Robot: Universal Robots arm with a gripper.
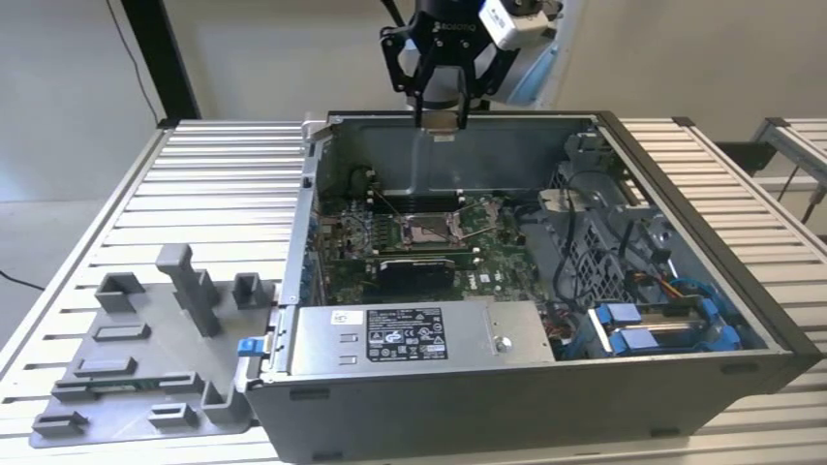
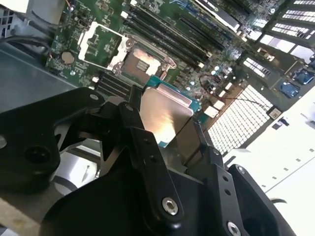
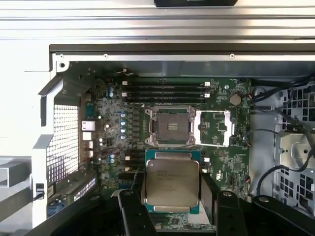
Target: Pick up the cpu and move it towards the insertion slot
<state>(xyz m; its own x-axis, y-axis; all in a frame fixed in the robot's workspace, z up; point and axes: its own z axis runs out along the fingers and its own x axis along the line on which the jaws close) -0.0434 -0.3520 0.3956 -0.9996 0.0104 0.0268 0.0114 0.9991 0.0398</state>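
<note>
The gripper [image 1: 444, 116] hangs above the rear wall of the open computer case [image 1: 517, 387], and its fingers [image 3: 132, 206] are clenched on the cpu [image 3: 172, 183], gripping it by two opposite edges with the silvery face open to both wrist views. The chip is therefore off the grey tray [image 1: 142, 368] on the tabletop [image 1: 220, 194] and high over the green motherboard [image 3: 108, 123], while the insertion slot [image 3: 170, 127] sits open below with its metal frame swung aside. The main risk, as I judge it, is the thin edge hold: a smooth metal lid pinched on narrow sides could slip or twist if the arm jolts, and a fall from here would land on the board's components or the socket's fine contacts. A second hazard is misalignment; in the first wrist view the chip appears roughly square to the socket but offset from it, so any rotation in the grip would carry over to the seat. The raised frame and lever beside the socket, and the case wall near the arm, could also be caught on a careless descent.
</note>
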